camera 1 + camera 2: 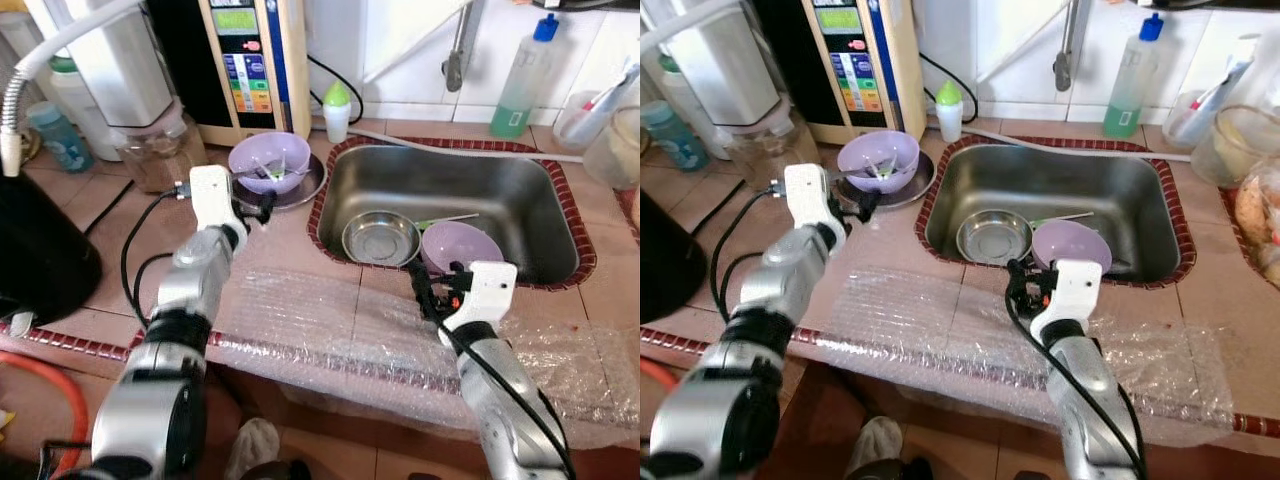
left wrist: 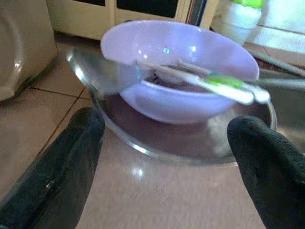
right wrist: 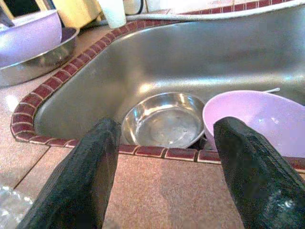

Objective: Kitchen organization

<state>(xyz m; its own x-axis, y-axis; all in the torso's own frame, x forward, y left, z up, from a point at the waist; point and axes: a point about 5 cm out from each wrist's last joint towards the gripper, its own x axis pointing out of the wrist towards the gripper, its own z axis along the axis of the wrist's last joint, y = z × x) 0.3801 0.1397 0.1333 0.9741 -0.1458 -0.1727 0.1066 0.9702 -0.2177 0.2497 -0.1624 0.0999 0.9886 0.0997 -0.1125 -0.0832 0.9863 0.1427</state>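
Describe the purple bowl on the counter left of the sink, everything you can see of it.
The pale purple plastic-looking bowl is round, smooth and glossy, standing upright on a shallow round steel plate on the tiled counter, just left of the steel sink and before a beige appliance. Utensils lie across its rim, one with a white and green handle. The open left gripper hovers close in front of the plate, not touching the bowl.

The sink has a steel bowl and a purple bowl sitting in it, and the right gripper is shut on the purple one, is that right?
Not quite. The sink does hold the steel bowl and purple bowl, but the right wrist view shows the right gripper open above the counter edge, holding nothing.
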